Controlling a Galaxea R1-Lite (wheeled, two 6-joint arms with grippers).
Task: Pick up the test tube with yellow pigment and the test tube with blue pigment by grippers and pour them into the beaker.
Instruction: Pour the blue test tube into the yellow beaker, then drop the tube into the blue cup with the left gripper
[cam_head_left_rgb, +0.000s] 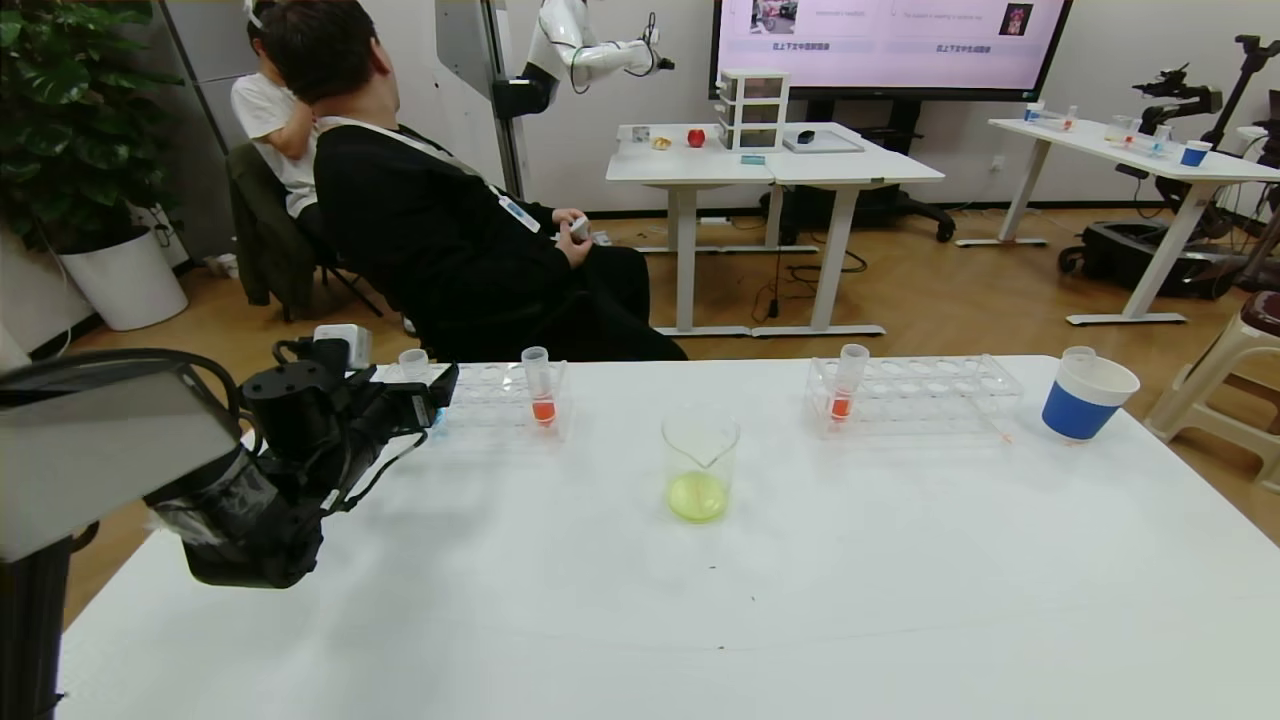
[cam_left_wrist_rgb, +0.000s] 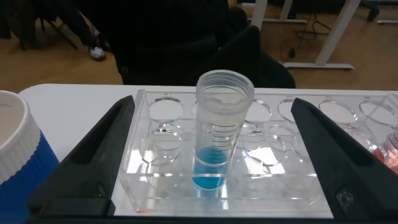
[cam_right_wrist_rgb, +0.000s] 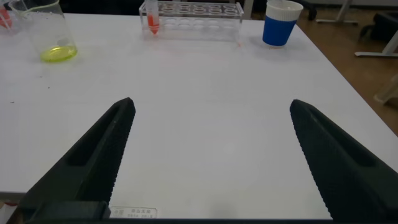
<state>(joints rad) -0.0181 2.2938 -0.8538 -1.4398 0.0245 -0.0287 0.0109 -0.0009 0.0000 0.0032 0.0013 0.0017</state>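
The test tube with blue pigment (cam_left_wrist_rgb: 217, 146) stands upright in a clear rack (cam_left_wrist_rgb: 149, 186) at the table's far left; in the head view only its rim (cam_head_left_rgb: 413, 361) shows. My left gripper (cam_left_wrist_rgb: 212, 106) is open, one finger on each side of this tube and apart from it; in the head view the left gripper (cam_head_left_rgb: 438, 392) reaches to the rack's near end. The beaker (cam_head_left_rgb: 700, 465) stands mid-table with yellow-green liquid at its bottom. The test tube with yellow pigment stands in the cup at far right, its top showing. My right gripper (cam_right_wrist_rgb: 211, 104) hangs open over bare table, holding nothing.
An orange-red tube (cam_head_left_rgb: 540, 388) stands in the left rack, another orange-red tube (cam_head_left_rgb: 846, 385) in the right rack (cam_head_left_rgb: 930, 395). One blue-and-white cup (cam_head_left_rgb: 1087, 398) sits far right, a second cup (cam_left_wrist_rgb: 18, 155) beside the left rack. A seated person (cam_head_left_rgb: 450, 220) is behind the table.
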